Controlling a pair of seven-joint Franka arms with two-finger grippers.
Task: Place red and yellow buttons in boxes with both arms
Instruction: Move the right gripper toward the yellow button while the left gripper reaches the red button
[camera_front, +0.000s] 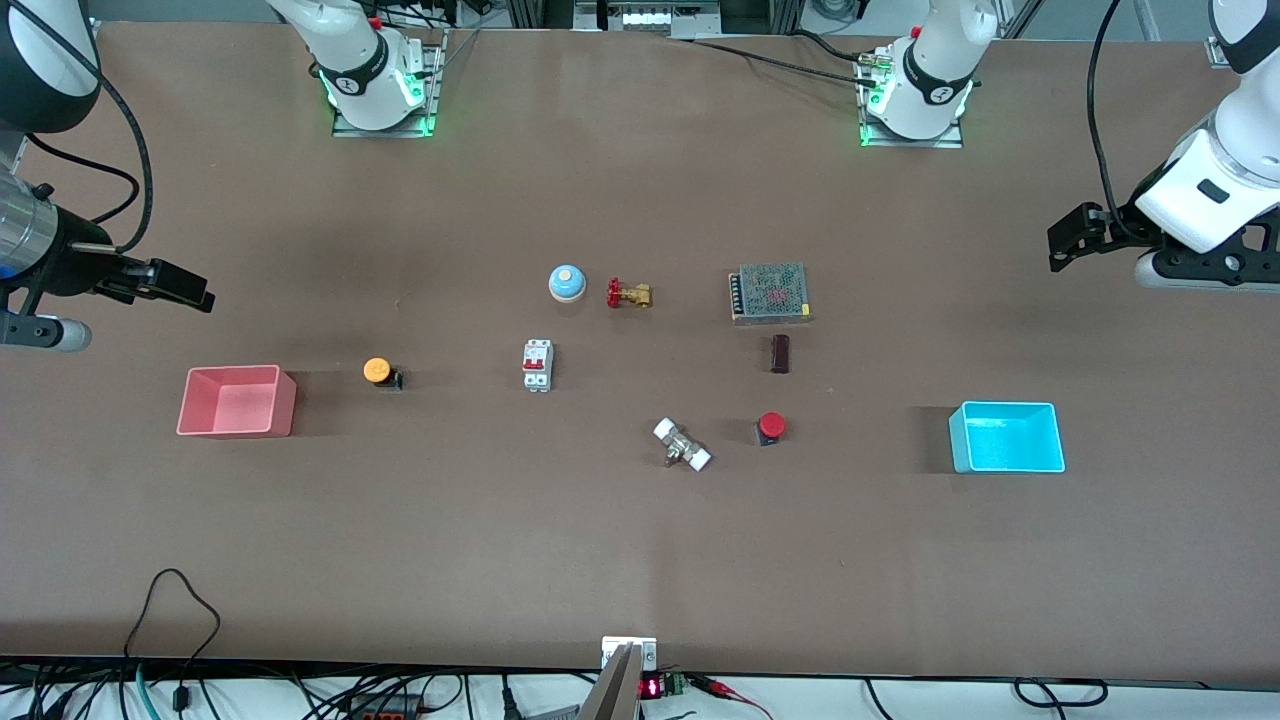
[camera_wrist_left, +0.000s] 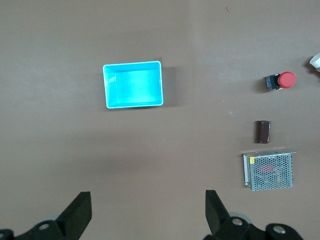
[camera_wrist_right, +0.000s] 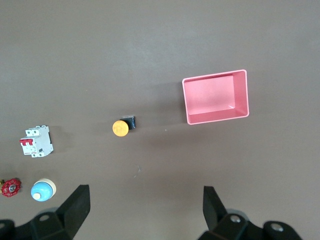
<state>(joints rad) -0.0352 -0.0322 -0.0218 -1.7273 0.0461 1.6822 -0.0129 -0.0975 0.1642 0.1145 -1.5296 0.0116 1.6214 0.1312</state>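
Note:
The yellow button (camera_front: 378, 371) lies on the table beside the pink-red box (camera_front: 235, 422). The red button (camera_front: 771, 426) lies toward the middle, apart from the cyan-blue box (camera_front: 1005, 462). My right gripper (camera_front: 200, 294) is open and empty, raised over bare table at the right arm's end. Its wrist view shows the yellow button (camera_wrist_right: 120, 127) and the pink-red box (camera_wrist_right: 217, 116). My left gripper (camera_front: 1060, 240) is open and empty, raised over bare table at the left arm's end. Its wrist view shows the cyan-blue box (camera_wrist_left: 134, 104) and the red button (camera_wrist_left: 286, 79). Both boxes are empty.
In the middle of the table lie a blue dome (camera_front: 567, 283), a brass valve (camera_front: 629, 294), a grey mesh block (camera_front: 769, 293), a dark brown block (camera_front: 780, 353), a white circuit breaker (camera_front: 538, 365) and a white-ended fitting (camera_front: 682, 445).

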